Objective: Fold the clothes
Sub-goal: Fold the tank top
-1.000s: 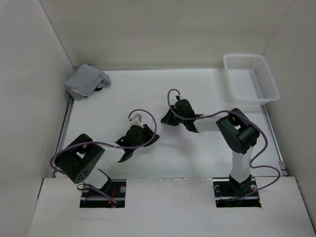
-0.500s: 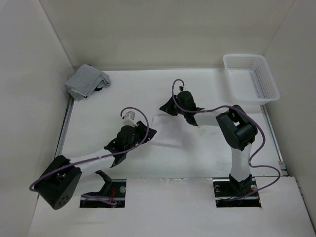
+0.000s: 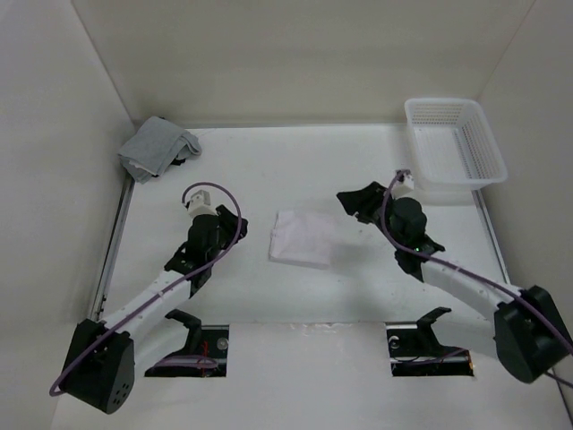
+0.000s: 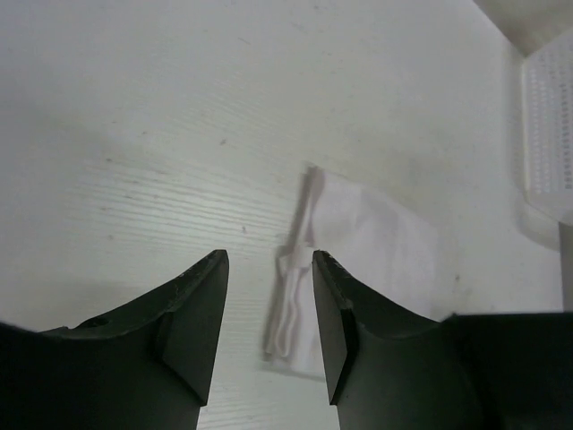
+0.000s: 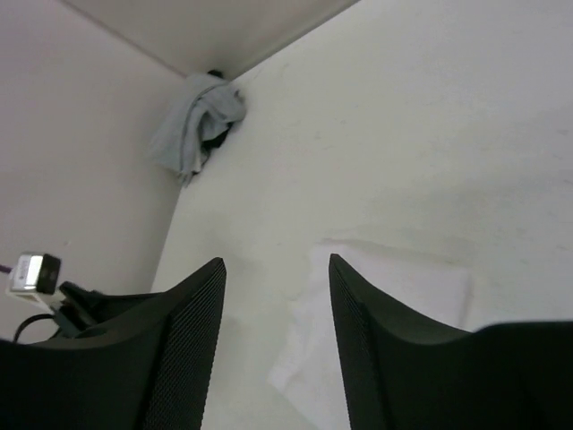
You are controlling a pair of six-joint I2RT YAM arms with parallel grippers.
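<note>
The clothes (image 3: 302,238) lie as a small folded white rectangle in the middle of the table, touched by neither gripper. My left gripper (image 3: 236,229) is open a short way to its left with nothing between the fingers. In the left wrist view the clothes (image 4: 367,246) lie just beyond the gripper (image 4: 269,262), stacked folded edges facing it. My right gripper (image 3: 354,202) hovers open and holds nothing, off the fold's upper right corner. The right wrist view shows the clothes (image 5: 407,279) below and ahead of that gripper (image 5: 276,266).
A grey folded cloth bundle (image 3: 158,148) sits in the back left corner, also in the right wrist view (image 5: 197,125). A white plastic basket (image 3: 457,141) stands at the back right, its wall showing in the left wrist view (image 4: 548,134). White walls enclose the table.
Both grippers opened and drew back from the clothes, the left one leftward and the right one rightward. The clothes now lie uncovered as a flat fold.
</note>
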